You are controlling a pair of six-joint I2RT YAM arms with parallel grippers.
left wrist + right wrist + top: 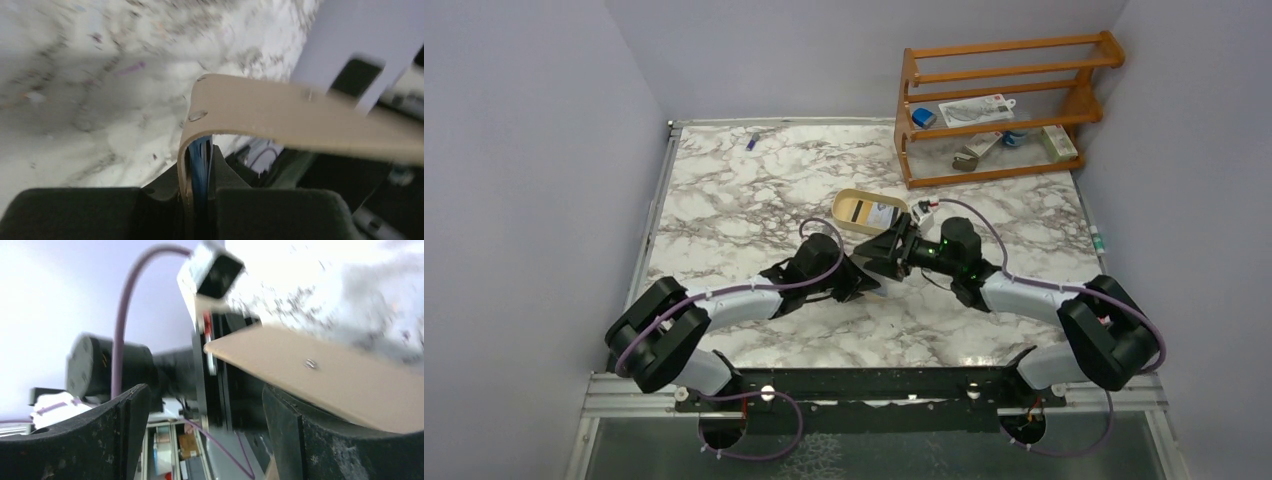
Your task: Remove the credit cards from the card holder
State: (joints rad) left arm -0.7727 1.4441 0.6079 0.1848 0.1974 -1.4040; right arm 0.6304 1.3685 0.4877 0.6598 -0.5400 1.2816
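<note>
The card holder (260,112), blue credit cards (200,165) inside, is pinched by the left gripper (200,202). The right gripper (205,395) is spread at its flap (350,385).

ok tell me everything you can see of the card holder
The card holder is a thin tan wallet, leather-like, folded open. Its lower part is clamped upright between the left pincer's fingers, blue card edges showing inside. The flap bends sideways, bears metal snap studs, and passes one finger of the open right pincer; contact unclear.
</note>
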